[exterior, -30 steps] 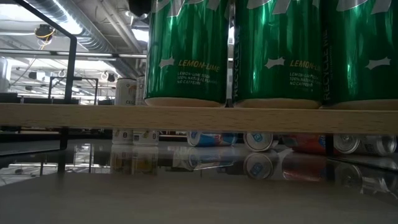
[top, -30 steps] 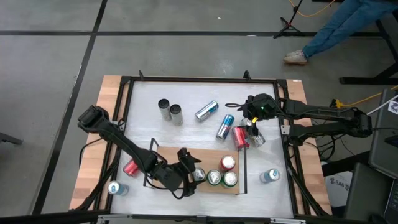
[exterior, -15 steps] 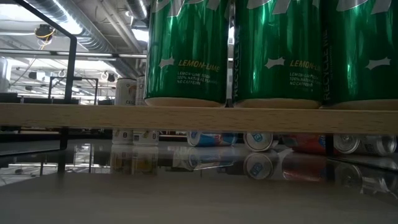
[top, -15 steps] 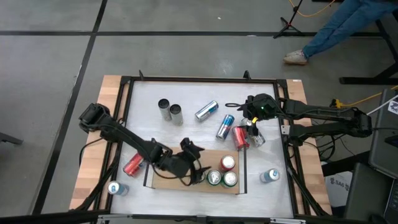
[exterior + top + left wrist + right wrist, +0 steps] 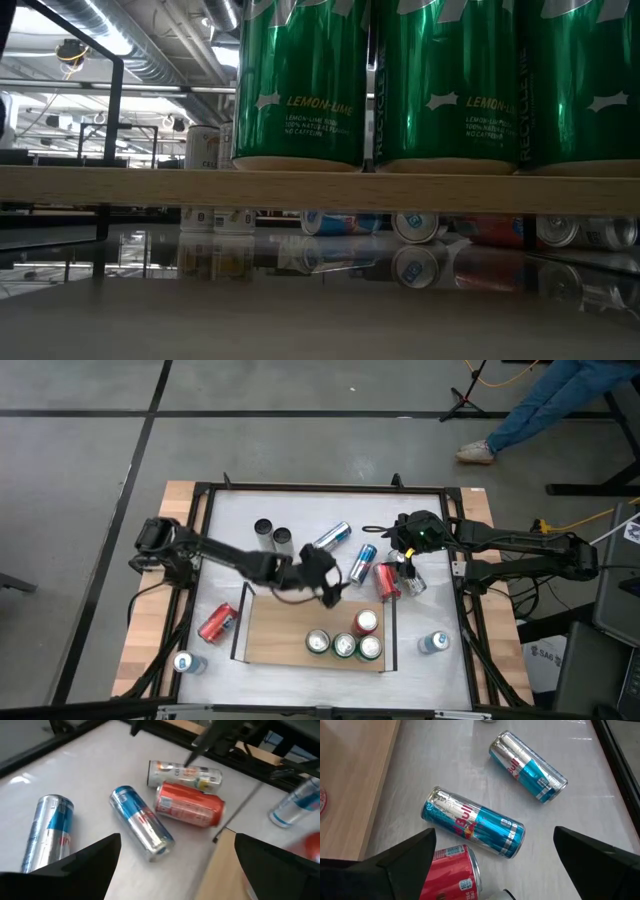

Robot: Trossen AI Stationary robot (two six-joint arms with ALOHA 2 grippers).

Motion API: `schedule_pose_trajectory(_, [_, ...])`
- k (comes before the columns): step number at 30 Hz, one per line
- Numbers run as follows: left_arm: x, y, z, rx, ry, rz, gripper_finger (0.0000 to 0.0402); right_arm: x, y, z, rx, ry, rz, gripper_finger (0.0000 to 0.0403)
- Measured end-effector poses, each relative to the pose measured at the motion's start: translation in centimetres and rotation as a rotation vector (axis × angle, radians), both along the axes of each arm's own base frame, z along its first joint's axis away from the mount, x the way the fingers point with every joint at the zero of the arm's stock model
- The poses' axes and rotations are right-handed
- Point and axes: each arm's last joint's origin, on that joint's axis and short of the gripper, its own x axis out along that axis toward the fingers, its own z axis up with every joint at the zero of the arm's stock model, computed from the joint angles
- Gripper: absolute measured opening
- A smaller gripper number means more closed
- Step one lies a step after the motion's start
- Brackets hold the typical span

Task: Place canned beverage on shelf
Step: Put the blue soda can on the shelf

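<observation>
Left end effector: the left end effector [image 5: 327, 582] hangs over the counter [image 5: 300, 510] just beyond the shelf's far edge, its two dark fingers [image 5: 75, 870] spread wide with nothing between them.
Under the left end effector: a blue-and-silver can [image 5: 141, 826] lies on its side, touching a red can [image 5: 190, 805] that also lies flat; a pale can [image 5: 185, 772] lies just behind the red one.
Right end effector: the right end effector [image 5: 408, 560] sits near the counter's right rail, fingers [image 5: 395, 865] spread apart and empty, above a red can and the lying blue cans [image 5: 474, 822].
Shelf: the shelf [image 5: 280, 635], a light wooden board, lies at the counter's near middle.
Cans on shelf: three green cans [image 5: 345, 647] stand in a row at its near right, with a red can [image 5: 366, 622] upright behind them.
Elsewhere: two grey cans [image 5: 272, 536] stand upright at far left; a red can [image 5: 217, 622] lies left of the shelf.
</observation>
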Motion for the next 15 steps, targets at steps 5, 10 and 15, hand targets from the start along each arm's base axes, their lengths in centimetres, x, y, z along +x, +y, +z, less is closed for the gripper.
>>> schedule_pose_trajectory(5, [0.3, 4.1, -0.1, -0.037, 0.010, 0.035, 0.0380, 0.0, 0.0, 0.0, 0.000, -0.002, 0.000, 0.0395])
schedule_pose_trajectory(10, [0.2, 7.7, -0.1, 0.006, 0.029, 0.094, 0.0380, 0.0, 0.0, 0.0, -0.001, -0.002, 0.000, 0.0395])
schedule_pose_trajectory(15, [-0.2, 10.5, -0.1, -0.021, 0.029, 0.125, 0.0380, 0.2, -0.1, 0.3, -0.009, -0.036, 0.000, 0.0395])
